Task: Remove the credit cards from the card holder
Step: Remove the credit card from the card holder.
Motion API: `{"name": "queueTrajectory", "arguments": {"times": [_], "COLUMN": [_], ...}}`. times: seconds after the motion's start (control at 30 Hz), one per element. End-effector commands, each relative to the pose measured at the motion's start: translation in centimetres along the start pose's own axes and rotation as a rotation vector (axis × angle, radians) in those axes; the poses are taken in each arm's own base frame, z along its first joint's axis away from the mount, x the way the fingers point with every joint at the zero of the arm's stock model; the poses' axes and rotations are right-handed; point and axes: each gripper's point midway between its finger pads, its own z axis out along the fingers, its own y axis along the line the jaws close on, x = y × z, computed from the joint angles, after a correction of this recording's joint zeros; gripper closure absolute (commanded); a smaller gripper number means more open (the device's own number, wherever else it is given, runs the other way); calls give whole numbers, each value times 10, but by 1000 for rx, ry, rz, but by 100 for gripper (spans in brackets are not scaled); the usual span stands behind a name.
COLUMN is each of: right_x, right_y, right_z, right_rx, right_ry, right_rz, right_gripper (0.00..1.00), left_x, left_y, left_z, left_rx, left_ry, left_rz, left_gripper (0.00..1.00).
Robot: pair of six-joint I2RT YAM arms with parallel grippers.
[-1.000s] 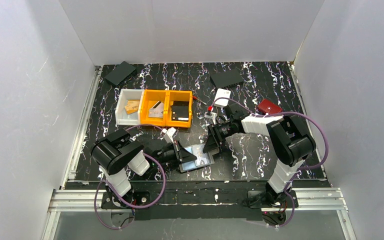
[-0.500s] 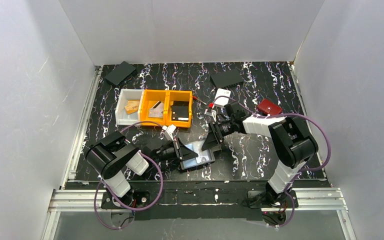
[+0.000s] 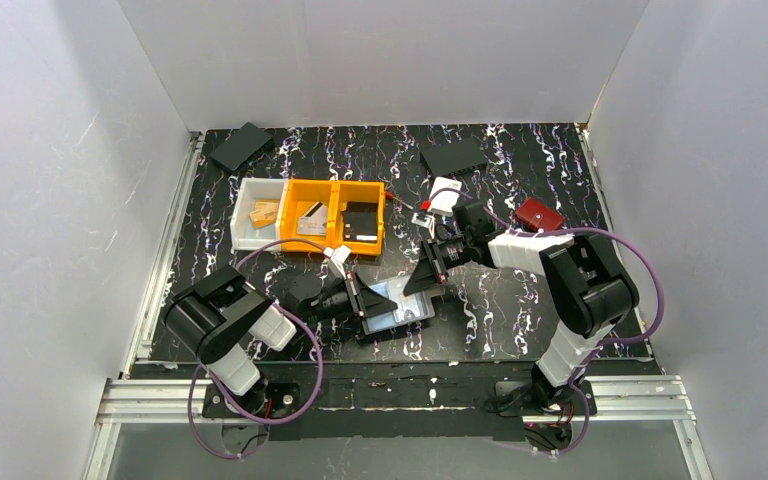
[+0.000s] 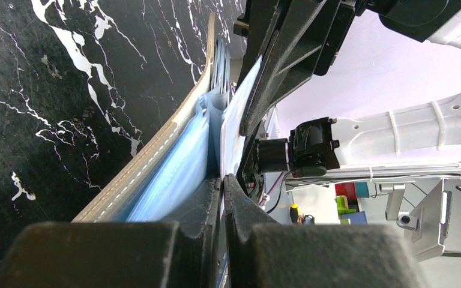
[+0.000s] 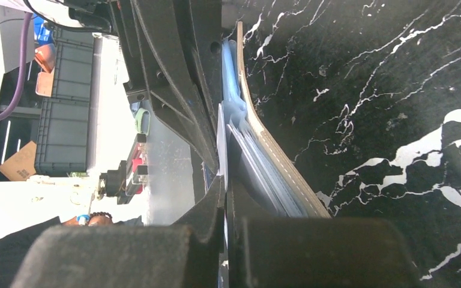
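Here, by the near edge of the table, left fingers clamp one side of the open card holder; right fingers pinch a credit card in it

Overhead wide; both wrists closely share card holder.

The left arm and right arm share one build: rounded black joint housings alternating with white link covers, each on a black base plate bolted to an aluminium rail. A purple cable loops from each base along the links. The left gripper and right gripper carry matt black, wedge-shaped fingers with coarse-textured roots.
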Motion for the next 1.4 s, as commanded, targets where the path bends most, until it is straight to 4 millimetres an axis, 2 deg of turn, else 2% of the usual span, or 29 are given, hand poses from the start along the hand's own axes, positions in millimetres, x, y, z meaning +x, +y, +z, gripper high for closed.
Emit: {"name": "queueTrajectory", "arguments": {"times": [0.0, 0.07, 0.23, 0.43, 0.5, 0.6, 0.77, 1.13, 1.37], "right_x": [-8, -8, -8, -8, -8, -8, -9, -13, -12], "right_y": [19, 24, 34, 40, 41, 41, 40, 39, 40], "right_z": [-7, -7, -9, -10, -10, -10, -10, -16, -17], "right_rx": [-47, -72, -122, -141, -143, -143, -136, -140, -143], "right_ry": [-26, -25, -19, -17, -17, -16, -19, -34, -34], "right_rz": [-69, -73, -89, -103, -103, -101, -97, -97, -105], "right_gripper": [99, 99, 99, 99, 99, 99, 99, 99, 99], "left_x": [-9, -9, -12, -14, -14, -15, -16, -18, -16], "left_y": [-13, -18, -32, -37, -38, -41, -52, -46, -40], "left_z": [-7, -7, -2, 3, 3, 6, 8, -22, -29], "left_rx": [46, 64, 110, 126, 129, 139, 176, 173, 163], "left_ry": [-38, -29, -11, 4, 5, 12, 35, 15, 24], "left_rz": [46, 52, 57, 47, 44, 38, 42, 55, 47], "left_gripper": [100, 97, 71, 66, 67, 75, 100, 100, 100]}}
